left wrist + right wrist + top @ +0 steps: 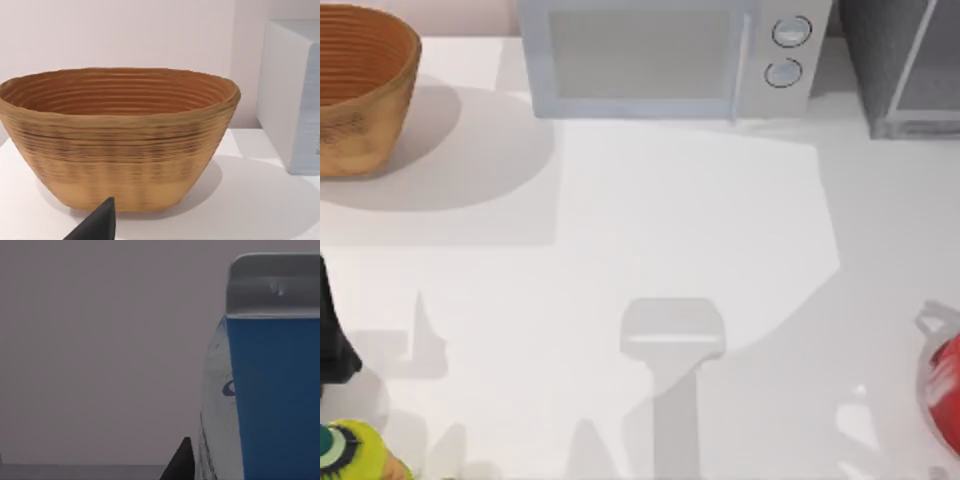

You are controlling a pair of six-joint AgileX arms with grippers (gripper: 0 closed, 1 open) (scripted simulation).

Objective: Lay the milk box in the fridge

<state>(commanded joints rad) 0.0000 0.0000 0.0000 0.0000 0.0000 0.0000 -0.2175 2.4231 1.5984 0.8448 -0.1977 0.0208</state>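
The milk box (272,390) looms close in the right wrist view, a blue carton with a white side and a grey folded top, standing upright against the pale wall. A dark part of my right gripper (182,462) sits right beside its white side. The fridge (905,70), dark grey with a pale frame, stands at the table's back right corner. My left arm (332,340) rests at the left edge of the table, and its gripper (97,225) faces the basket from a short way off.
A woven brown basket (365,90) (120,135) stands at the back left. The light grey microwave (670,60) (295,95) with two round knobs is at the back centre. A red object (945,385) lies at the right edge and a green-yellow toy (360,455) at the front left.
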